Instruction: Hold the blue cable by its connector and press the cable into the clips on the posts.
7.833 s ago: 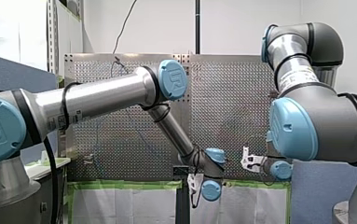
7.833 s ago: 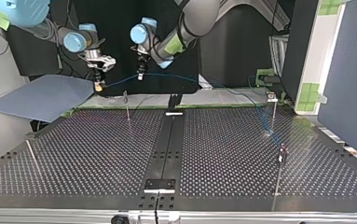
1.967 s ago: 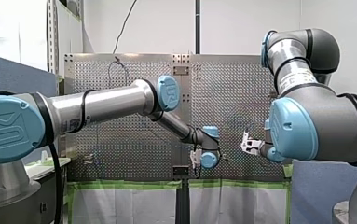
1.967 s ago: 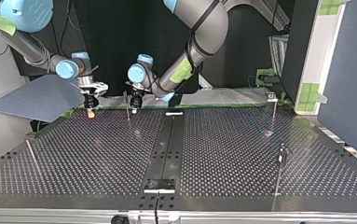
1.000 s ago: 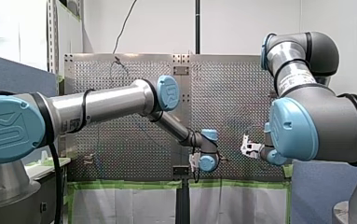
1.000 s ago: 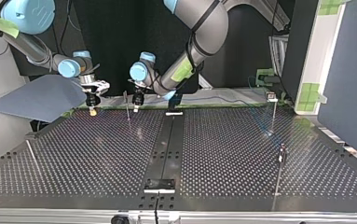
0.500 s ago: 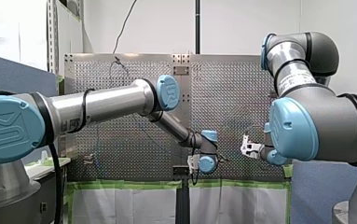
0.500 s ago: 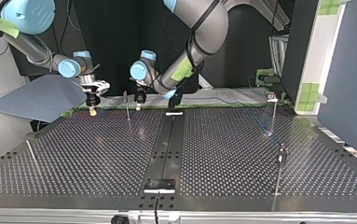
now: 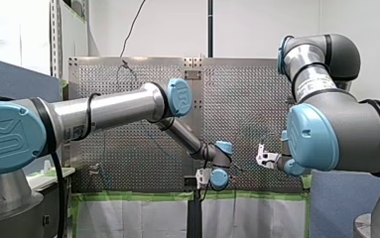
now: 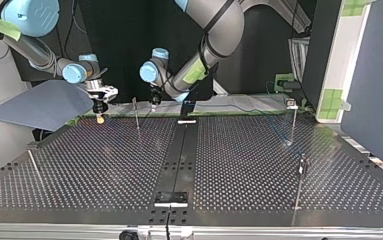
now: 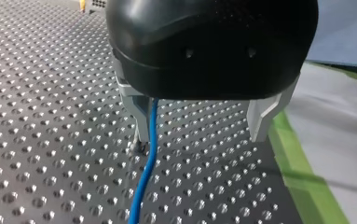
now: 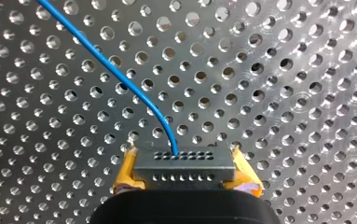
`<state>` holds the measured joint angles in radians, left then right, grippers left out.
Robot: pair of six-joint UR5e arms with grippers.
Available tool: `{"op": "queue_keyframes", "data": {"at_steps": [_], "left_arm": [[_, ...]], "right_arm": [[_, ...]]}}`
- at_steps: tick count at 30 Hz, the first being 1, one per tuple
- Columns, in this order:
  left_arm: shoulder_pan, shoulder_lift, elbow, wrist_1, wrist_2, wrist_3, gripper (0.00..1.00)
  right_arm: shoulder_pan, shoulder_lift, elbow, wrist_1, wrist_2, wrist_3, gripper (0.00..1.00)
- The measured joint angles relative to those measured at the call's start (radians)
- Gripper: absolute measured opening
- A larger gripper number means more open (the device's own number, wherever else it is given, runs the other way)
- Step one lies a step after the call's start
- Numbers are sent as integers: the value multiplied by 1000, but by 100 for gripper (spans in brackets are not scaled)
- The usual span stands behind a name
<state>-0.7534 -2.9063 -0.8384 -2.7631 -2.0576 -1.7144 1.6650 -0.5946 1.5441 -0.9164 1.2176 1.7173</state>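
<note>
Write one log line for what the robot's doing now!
right gripper: shut on connector | left gripper: open, blue cable passing loose between its jaws

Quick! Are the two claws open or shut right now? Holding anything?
Left claw: open, gripping nothing; the blue cable just passes through it.
Right claw: shut on the grey connector at the cable's end.

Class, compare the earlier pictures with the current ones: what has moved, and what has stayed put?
Both end effectors moved up in the front view. Then my left end effector drew away from the thin post, rightward in the top view and slightly up. My right end effector stayed, shut on the connector.
</note>
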Motion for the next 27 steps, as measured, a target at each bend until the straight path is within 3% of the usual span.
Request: {"op": "queue_keyframes", "data": {"at_steps": [12,19,27], "left_arm": [[-41,90,-99,75,48,12,100],[-71,148,-168,55,102,11,100],[-89,157,-195,58,108,-1,100]], "right_arm": [[5,0,0,8,1,-2,0],[9,0,0,9,1,-2,0],[7,0,0,11,11,-2,0]]}}
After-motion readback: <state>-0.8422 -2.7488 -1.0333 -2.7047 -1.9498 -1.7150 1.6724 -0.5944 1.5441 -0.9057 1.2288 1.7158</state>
